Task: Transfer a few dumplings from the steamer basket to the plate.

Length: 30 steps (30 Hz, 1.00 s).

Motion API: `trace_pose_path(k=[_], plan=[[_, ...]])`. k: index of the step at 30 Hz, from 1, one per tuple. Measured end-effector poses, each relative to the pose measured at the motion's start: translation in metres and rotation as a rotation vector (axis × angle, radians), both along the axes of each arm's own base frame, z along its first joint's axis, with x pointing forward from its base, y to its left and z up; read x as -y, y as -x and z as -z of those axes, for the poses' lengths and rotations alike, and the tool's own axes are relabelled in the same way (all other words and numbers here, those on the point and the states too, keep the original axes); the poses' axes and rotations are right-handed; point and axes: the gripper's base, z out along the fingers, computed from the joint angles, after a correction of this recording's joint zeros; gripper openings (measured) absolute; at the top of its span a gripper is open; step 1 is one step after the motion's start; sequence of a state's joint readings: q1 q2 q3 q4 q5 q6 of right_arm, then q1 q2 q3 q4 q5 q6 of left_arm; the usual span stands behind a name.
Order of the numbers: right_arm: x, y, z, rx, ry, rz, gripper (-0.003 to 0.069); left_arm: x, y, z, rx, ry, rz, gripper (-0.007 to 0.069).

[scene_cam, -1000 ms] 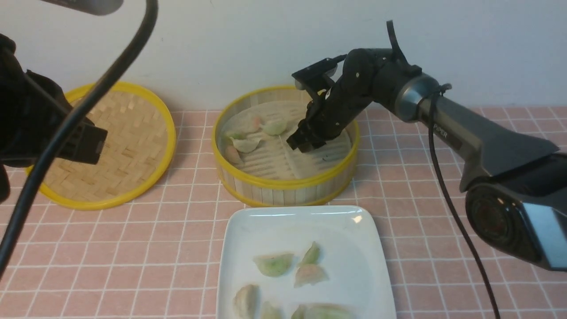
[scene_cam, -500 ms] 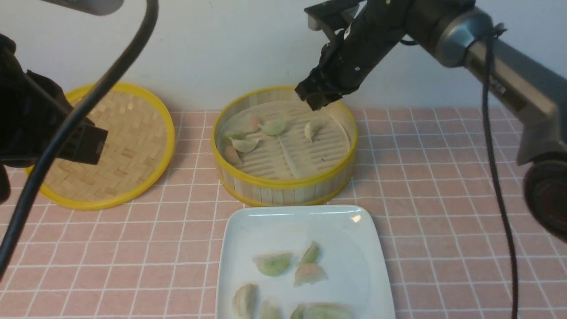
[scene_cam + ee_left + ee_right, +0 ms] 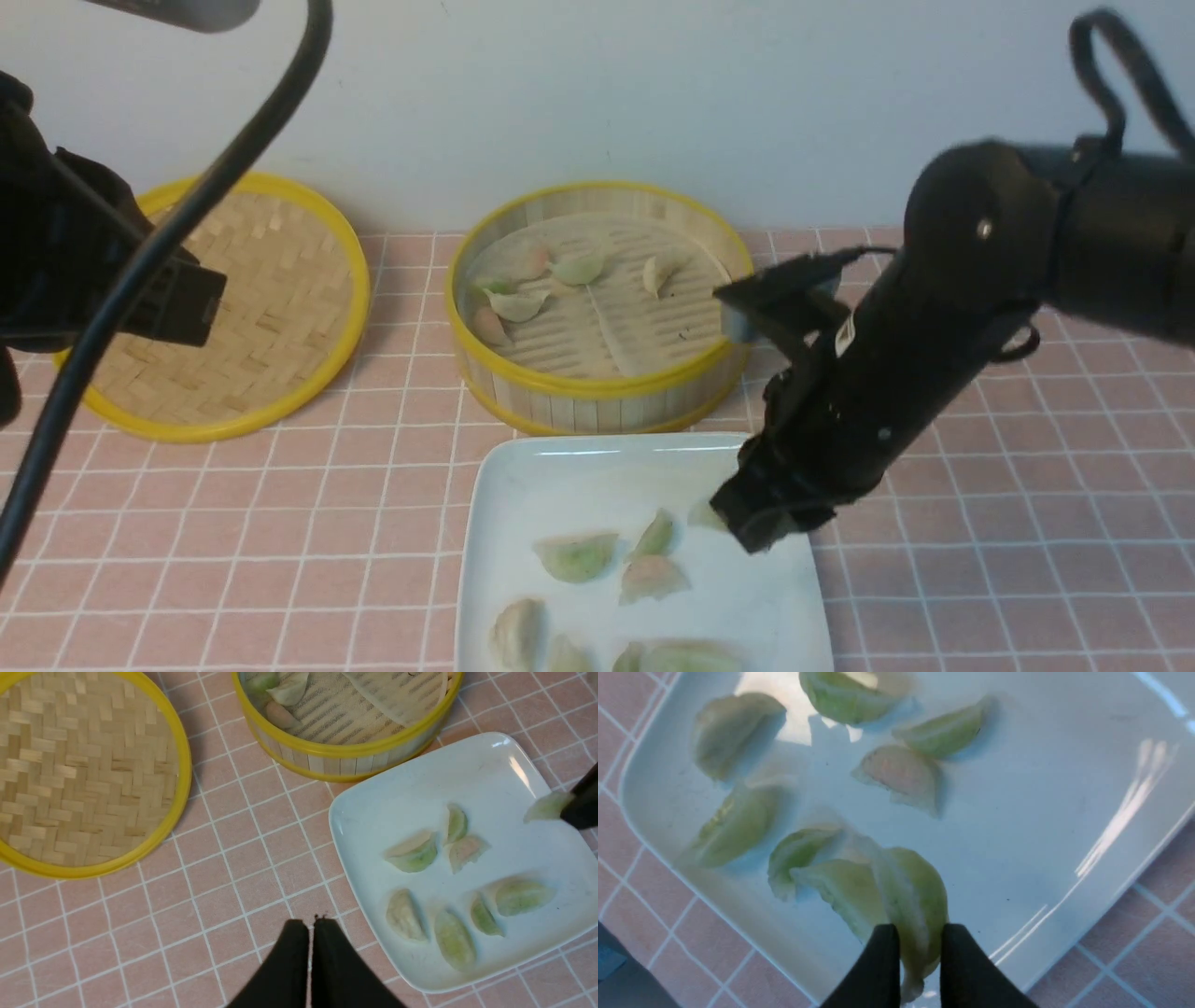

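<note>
Over the plate (image 3: 560, 467), near its far right corner: right gripper (image 3: 747, 527) clamped on a pale green dumpling (image 3: 705, 513). On the plate, seven other dumplings (image 3: 411, 851). Behind the plate, steamer basket (image 3: 597, 387). Beside the plate's left edge, left gripper (image 3: 310, 926), pressed together, empty, above the pink checked cloth (image 3: 224, 858).

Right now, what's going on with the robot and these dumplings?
The right gripper is pinching a pale green dumpling over the white plate, where several dumplings already lie. More dumplings sit in the steamer basket behind the plate. The left gripper is shut, holds nothing and hangs over the tablecloth beside the plate.
</note>
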State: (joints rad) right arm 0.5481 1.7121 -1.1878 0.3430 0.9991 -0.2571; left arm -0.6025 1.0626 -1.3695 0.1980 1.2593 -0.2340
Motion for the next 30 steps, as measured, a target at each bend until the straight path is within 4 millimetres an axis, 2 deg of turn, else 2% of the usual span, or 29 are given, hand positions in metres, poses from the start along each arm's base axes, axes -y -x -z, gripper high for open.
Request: trace_pose_path(k=[2,5,8,9,10,11,12,14,16,19,21,23,24,26,30], plan=[[-0.002,0.002,0.010,0.016,-0.002,0.007,0.0095,0.000,0.000,0.000,0.000,0.000,0.000,-0.0006],[-0.002,0.002,0.013,0.032,-0.011,0.019,0.0143,0.000,0.000,0.000,0.000,0.000,0.000,-0.0006],[-0.003,0.000,0.012,0.041,-0.020,0.029,0.0283,0.000,0.000,0.000,0.000,0.000,0.000,-0.0006],[-0.003,0.000,0.012,0.040,-0.020,0.031,0.0306,0.000,0.000,0.000,0.000,0.000,0.000,-0.0006],[-0.003,0.000,0.011,0.033,-0.021,0.040,0.0363,0.000,0.000,0.000,0.000,0.000,0.000,-0.0006],[-0.004,0.000,0.007,0.011,-0.022,0.060,0.0453,0.000,0.000,0.000,0.000,0.000,0.000,-0.0006],[-0.004,0.000,0.004,-0.001,-0.022,0.063,0.0494,0.000,0.000,0.000,0.000,0.000,0.000,-0.0006],[-0.006,-0.001,-0.007,-0.030,-0.019,0.060,0.0553,0.000,0.000,0.000,0.000,0.000,0.000,-0.0006],[-0.007,0.000,-0.023,-0.049,-0.017,0.054,0.0573,0.000,0.000,0.000,0.000,0.000,0.000,-0.0006],[0.000,0.011,-0.062,-0.011,-0.037,0.049,0.0500,0.000,0.000,0.000,0.000,0.000,0.000,-0.0006],[0.013,0.027,-0.101,0.083,-0.074,0.076,0.0375,0.000,0.000,0.000,0.000,0.000,0.000,-0.0006],[0.030,0.046,-0.134,0.184,-0.097,0.106,0.0236,0.000,0.000,0.000,0.000,0.000,0.000,-0.0006],[0.037,0.054,-0.144,0.220,-0.110,0.120,0.0192,0.000,0.000,0.000,0.000,0.000,0.000,-0.0006],[0.065,0.089,-0.182,0.381,-0.178,0.175,0.0059,0.000,0.000,0.000,0.000,0.000,0.000,-0.0006],[0.109,0.147,-0.210,0.619,-0.306,0.257,-0.0005,0.001,0.000,0.000,0.005,0.007,0.003,-0.0006]])
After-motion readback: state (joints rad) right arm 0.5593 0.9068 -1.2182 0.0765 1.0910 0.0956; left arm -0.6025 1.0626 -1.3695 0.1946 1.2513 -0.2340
